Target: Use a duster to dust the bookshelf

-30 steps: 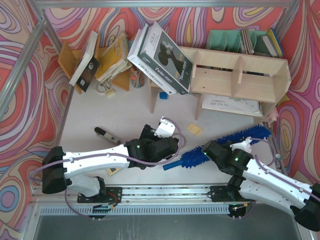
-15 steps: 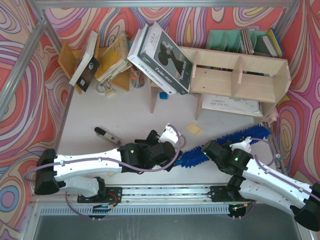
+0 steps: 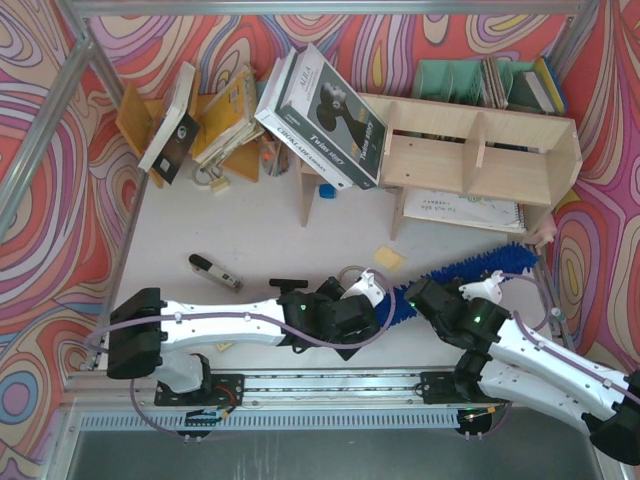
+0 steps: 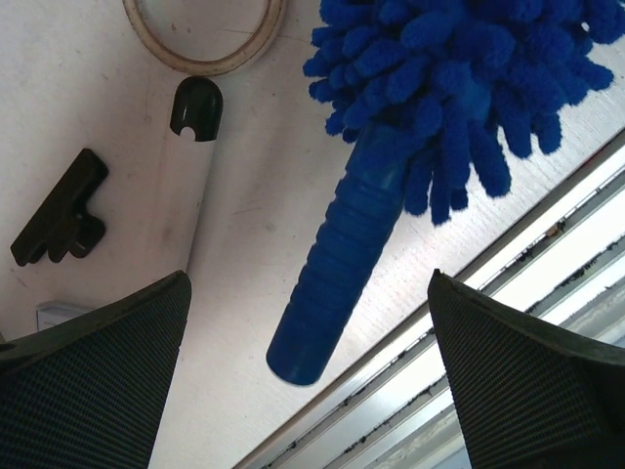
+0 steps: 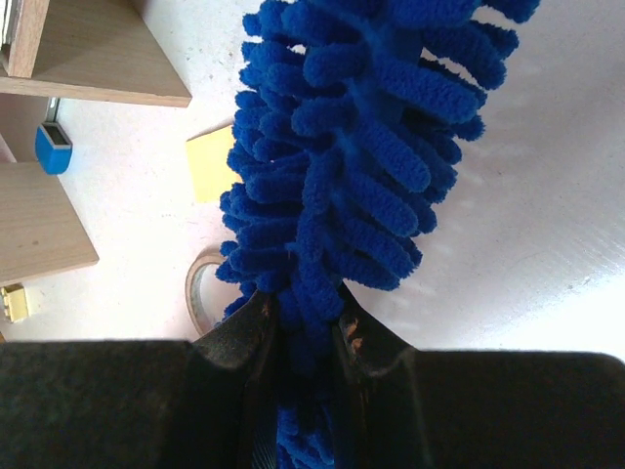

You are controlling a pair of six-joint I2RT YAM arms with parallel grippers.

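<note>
The blue fluffy duster [image 3: 480, 270] lies slantwise in front of the pale plywood bookshelf [image 3: 470, 150]. My right gripper [image 3: 415, 297] is shut on its shaggy strands near the handle end; the right wrist view shows the fingers [image 5: 249, 332] pinching the blue strands [image 5: 342, 147]. My left gripper [image 3: 372, 308] is open over the handle end. In the left wrist view its jaws stand wide apart on either side of the ribbed blue handle [image 4: 342, 264] without touching it, gripper [image 4: 308, 281]. A bookshelf corner [image 5: 88, 59] shows in the right wrist view.
A large book [image 3: 320, 105] leans on the shelf's left end, with more books [image 3: 220, 120] at the back left. A black-handled tool [image 3: 215, 270], a yellow note [image 3: 388, 259], a tape ring [image 4: 205, 39], a black clip [image 4: 59, 210] and a small blue box [image 3: 327, 190] lie about. The table's rail [image 4: 508, 283] is just beyond the handle.
My left arm has swung right, and its open gripper has come over the duster's handle end. My right gripper has kept its hold on the duster, which has barely shifted.
</note>
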